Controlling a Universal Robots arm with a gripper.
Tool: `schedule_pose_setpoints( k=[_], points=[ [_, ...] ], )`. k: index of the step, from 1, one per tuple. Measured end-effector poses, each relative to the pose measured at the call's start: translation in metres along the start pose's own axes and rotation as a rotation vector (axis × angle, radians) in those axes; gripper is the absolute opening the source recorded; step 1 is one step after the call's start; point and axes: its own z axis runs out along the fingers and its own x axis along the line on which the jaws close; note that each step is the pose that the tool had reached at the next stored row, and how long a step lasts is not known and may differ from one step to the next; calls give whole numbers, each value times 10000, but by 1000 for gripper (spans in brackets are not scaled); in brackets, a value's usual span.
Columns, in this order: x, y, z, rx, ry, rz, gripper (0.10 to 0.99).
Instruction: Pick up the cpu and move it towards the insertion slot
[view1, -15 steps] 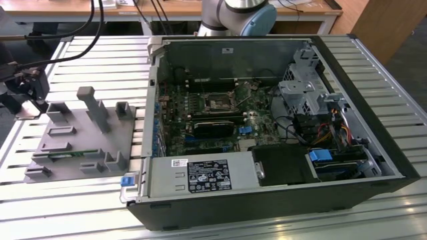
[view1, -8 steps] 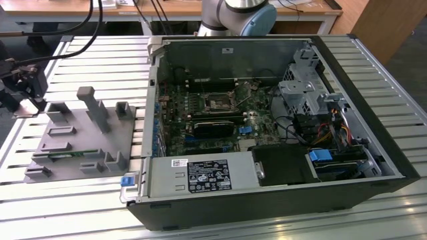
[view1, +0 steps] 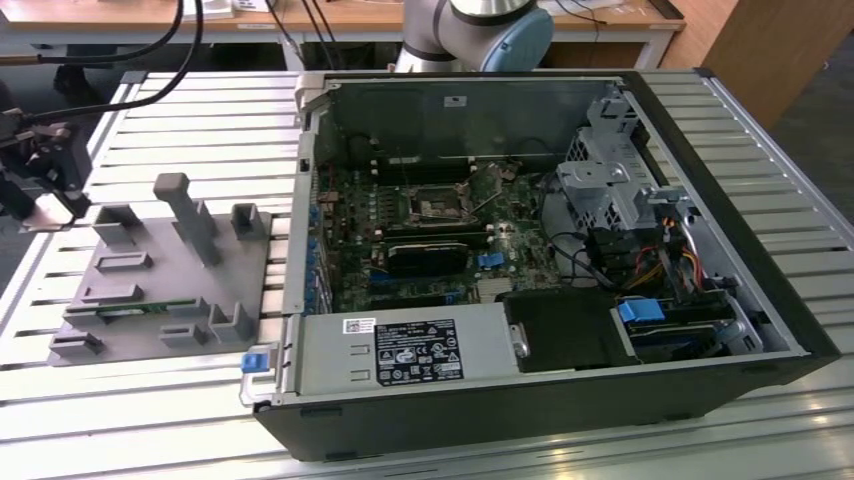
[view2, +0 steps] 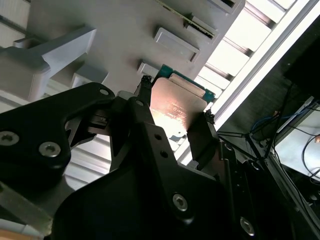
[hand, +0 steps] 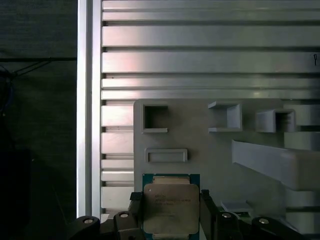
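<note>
Both wrist views show the gripper (hand: 170, 199) shut tight on the cpu (hand: 171, 212), with one black finger (view2: 144, 89) on each side of the chip. The cpu is held near the edge of the grey fixture (hand: 210, 150). Seen from the exterior view, the gripper (view1: 43, 195) is at the far left, well apart from the insertion slot (view1: 437, 205) inside the open computer case (view1: 534, 420).

My fingers (view2: 199, 137) hide two edges of the cpu (hand: 171, 205); the first wrist view's border cuts off a third. In the exterior view my pincer (view1: 47, 200) runs off the frame (the insertion slot (view1: 438, 203) is too small to show its contacts).
</note>
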Motion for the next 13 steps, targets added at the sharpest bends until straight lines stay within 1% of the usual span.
schedule_pose_setpoints(
  k=[4,7,13],
  points=[
    [0,1,-33,0,0,0,537],
    [-2,2,-41,-1,-2,-1,537],
    [-38,3,-61,2,2,0,537]
  ],
)
